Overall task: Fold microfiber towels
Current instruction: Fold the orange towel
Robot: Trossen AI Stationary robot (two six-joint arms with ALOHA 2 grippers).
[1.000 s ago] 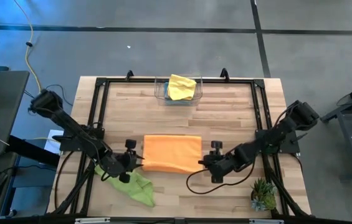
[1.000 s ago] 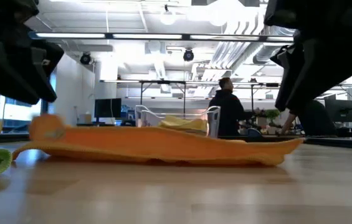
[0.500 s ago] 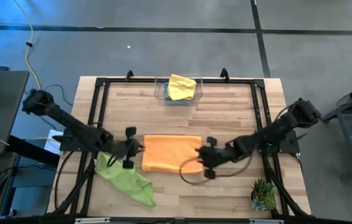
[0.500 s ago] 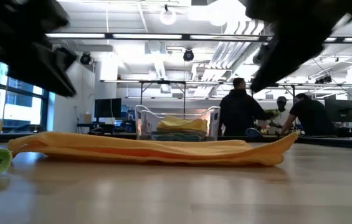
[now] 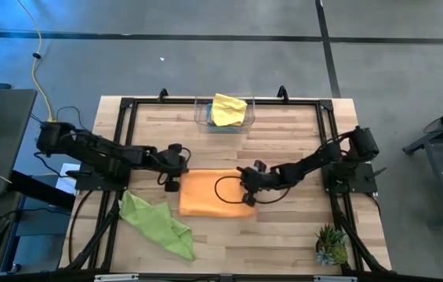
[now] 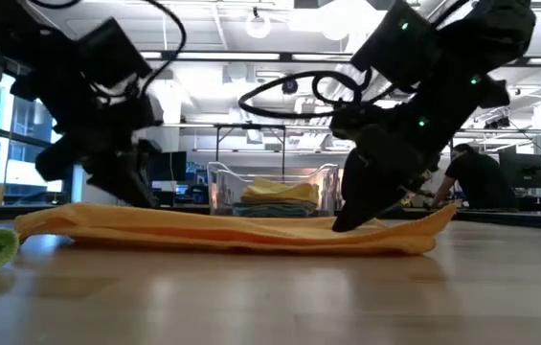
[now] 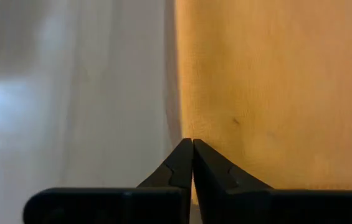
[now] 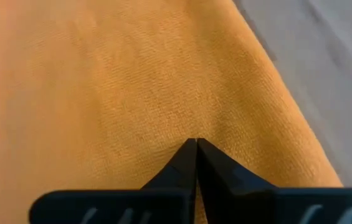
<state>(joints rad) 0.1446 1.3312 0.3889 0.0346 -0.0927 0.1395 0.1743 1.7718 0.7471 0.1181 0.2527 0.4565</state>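
Note:
An orange towel (image 5: 215, 193), folded to a rectangle, lies flat on the table's middle. My left gripper (image 5: 176, 178) is shut, its tips at the towel's left edge (image 7: 185, 134) near the far corner. My right gripper (image 5: 246, 192) is shut, its tips down on the towel's top close to the right edge (image 8: 288, 124). A lime green towel (image 5: 157, 223) lies crumpled at the near left, touched by nothing. A yellow towel (image 5: 227, 110) sits on top of others in a clear bin (image 5: 202, 117) at the far edge. My left gripper sets its shut fingertips (image 7: 192, 149) on the orange towel's left edge, slanting down from the table's left. The towel stays flat on the table. Whether any cloth is caught between the tips I cannot tell. My right gripper presses its shut fingertips (image 8: 195, 149) onto the towel's upper layer (image 8: 163, 112), a little in from the right edge, slanting down from the table's right. The towel lies flat beneath them, its right end (image 6: 447, 218) curling slightly up.
A small green spiky plant (image 5: 331, 244) stands at the near right corner. A black frame (image 5: 127, 106) runs round the table. A looped cable (image 5: 229, 188) of the right arm hangs over the towel. People stand in the room beyond the table (image 6: 476, 177).
Both grippers have left the orange towel's near corners and gone toward the far edge and down. The left one has come to the towel's left edge; the right one has swung toward the table's left, onto the towel's top. The towel has stayed in place.

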